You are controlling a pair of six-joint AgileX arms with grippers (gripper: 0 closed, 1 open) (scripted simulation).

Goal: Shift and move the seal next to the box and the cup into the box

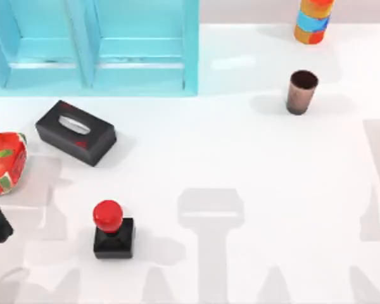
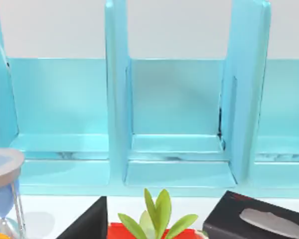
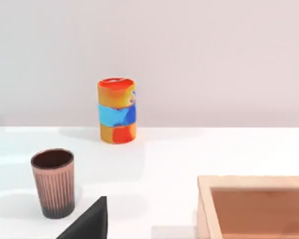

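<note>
Counter [image 1: 253, 164]: white, flat.
Far left: blue rack [image 1: 95, 47] standing at the back.
Left: black tissue box [image 1: 75, 132]; red pot with a green plant [image 1: 5, 161] at the edge.
Front left: seal [image 1: 113, 230], upright.
Right: cup [image 1: 301, 92], upright; striped can [image 1: 312, 20] behind it.
Near the cup: wooden box [image 3: 254, 206].

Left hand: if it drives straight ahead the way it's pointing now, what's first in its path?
Probably the red pot with the green plant, sitting right in front of the left wrist camera. The black tissue box lies off to one side; the blue shelf unit stands behind. Depth is hard to judge.
</note>
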